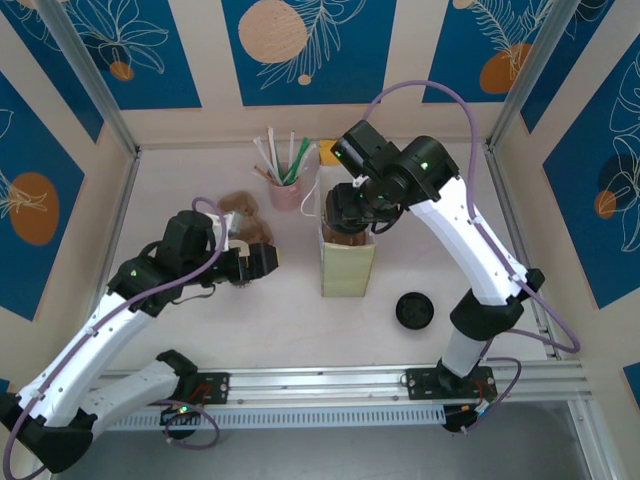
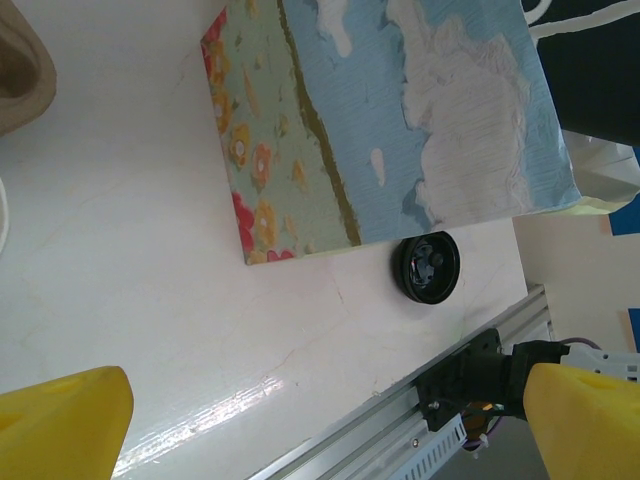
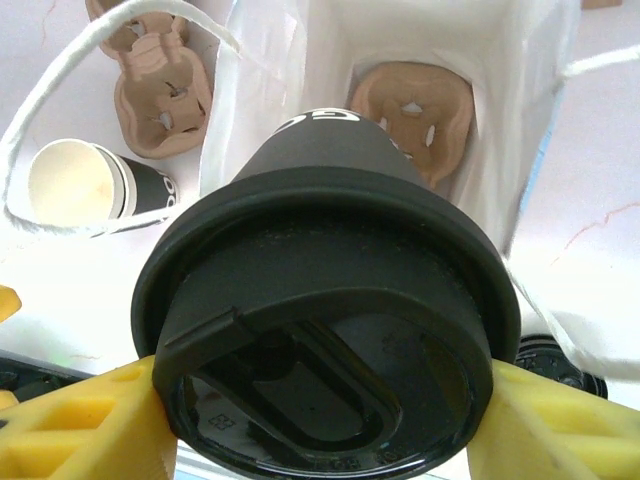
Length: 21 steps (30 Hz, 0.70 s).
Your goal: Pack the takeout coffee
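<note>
The pale surface (image 1: 300,335) carries a tall bag (image 1: 347,268), standing upright near its middle. The right gripper (image 1: 356,215) hangs just over the open mouth of the bag and is clamped on the coffee (image 3: 330,300), with a yellow finger on each side near the black lid. The left gripper (image 1: 258,262) is well above the table at the left of the bag, jaws apart and holding nothing.

At the bottom of the bag lies a cardboard tray (image 3: 410,105). I think the cup should go straight down into one of its holes, kept upright. The bag walls look thin and the white handles hang close, so a slow descent in the centre seems best. The grip should open only when the cup sits firm.

A spare lid (image 1: 414,311) lies to the right of the bag.
</note>
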### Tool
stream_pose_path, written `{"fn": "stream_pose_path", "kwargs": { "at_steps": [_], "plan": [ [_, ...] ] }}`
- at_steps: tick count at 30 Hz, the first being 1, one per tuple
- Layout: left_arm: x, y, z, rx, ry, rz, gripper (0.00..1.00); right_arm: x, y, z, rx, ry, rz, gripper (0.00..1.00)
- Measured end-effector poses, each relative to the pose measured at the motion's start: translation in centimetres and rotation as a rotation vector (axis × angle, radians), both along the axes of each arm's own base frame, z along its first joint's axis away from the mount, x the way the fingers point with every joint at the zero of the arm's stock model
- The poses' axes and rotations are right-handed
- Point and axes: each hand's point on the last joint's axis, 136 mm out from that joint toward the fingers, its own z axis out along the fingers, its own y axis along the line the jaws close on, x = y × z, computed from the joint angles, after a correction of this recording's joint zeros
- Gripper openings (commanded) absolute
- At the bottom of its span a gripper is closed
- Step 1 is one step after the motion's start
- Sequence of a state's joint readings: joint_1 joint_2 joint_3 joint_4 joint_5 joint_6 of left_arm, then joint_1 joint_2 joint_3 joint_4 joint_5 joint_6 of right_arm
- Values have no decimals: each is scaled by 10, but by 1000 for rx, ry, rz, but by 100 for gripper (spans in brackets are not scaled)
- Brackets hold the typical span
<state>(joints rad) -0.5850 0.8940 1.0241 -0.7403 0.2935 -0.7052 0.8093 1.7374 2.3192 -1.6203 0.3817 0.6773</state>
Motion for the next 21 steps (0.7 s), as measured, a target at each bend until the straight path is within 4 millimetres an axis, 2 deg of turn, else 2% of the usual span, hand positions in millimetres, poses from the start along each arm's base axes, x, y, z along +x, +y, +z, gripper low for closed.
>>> {"fn": "stream_pose_path", "kwargs": {
  "at_steps": [5, 21],
  "plan": [
    [1, 0, -1, 5, 0, -3, 100, 8, 6, -10, -24, 18, 9, 65],
    [2, -1, -3, 17, -6, -15, 100, 28, 6, -40, -71, 98, -16, 65]
  ]
}}
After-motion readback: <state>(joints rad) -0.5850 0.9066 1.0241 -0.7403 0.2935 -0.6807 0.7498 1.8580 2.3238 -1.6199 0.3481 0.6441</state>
